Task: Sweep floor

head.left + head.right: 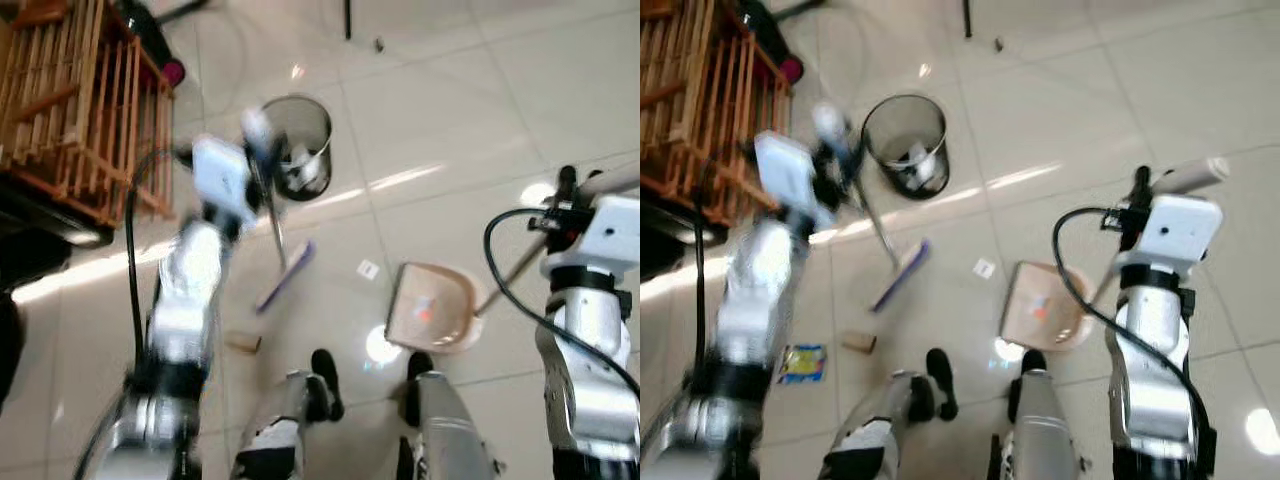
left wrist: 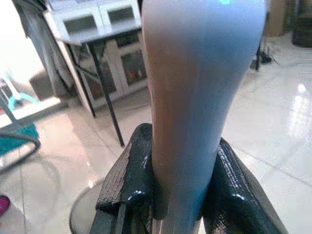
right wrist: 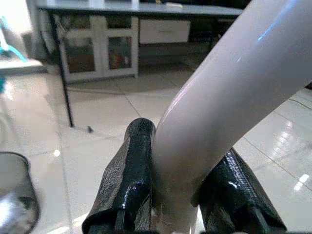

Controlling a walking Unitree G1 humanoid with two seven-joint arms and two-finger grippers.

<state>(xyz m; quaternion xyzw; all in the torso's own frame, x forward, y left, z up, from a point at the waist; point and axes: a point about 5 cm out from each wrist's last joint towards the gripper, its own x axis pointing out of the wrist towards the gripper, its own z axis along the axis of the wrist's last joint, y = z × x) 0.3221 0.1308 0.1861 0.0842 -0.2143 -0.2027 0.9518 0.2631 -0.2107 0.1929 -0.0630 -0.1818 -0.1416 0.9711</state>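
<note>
While your left gripper (image 2: 178, 195) was clamped on the broom (image 1: 284, 272) handle, the brush head rested on the floor (image 1: 450, 110) just in front of the bin (image 1: 297, 145). Your right gripper (image 3: 178, 195) was clenched around the dustpan (image 1: 430, 308) handle, the pan lying flat on the tiles near the robot's feet. A paper scrap (image 1: 368, 268) lay between broom and dustpan; a wrapper (image 1: 802, 362) sat further left.

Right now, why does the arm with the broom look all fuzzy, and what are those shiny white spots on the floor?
Eye views: left gripper and broom smeared by motion blur; right gripper with the dustpan sharper. Bright streaks on the floor tiles are glare. Wrist views: handles close and soft.
</note>
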